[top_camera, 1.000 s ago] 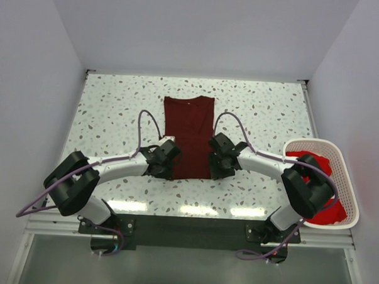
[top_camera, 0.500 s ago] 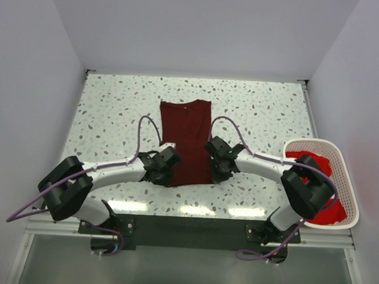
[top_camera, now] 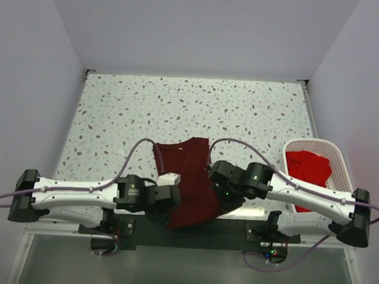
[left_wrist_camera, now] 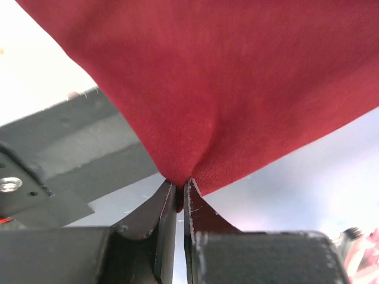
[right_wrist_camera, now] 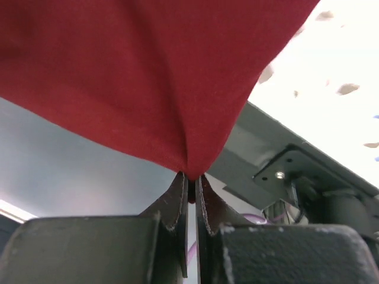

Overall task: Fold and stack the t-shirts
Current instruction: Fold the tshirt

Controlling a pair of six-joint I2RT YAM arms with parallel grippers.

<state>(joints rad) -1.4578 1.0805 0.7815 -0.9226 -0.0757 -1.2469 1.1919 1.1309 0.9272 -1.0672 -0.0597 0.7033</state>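
1. The speckled table (top_camera: 115, 107) carried everything.
2. The dark maroon shirt (top_camera: 191, 173) sat at the table's front edge, its near end held up between the two arms.
3. A white basket (top_camera: 312, 142) at the right edge held brighter red shirts (top_camera: 308, 167).
4. The left gripper (left_wrist_camera: 179, 188) was clamped on the maroon shirt's near left corner.
5. The right gripper (right_wrist_camera: 190, 180) pinched the near right corner.
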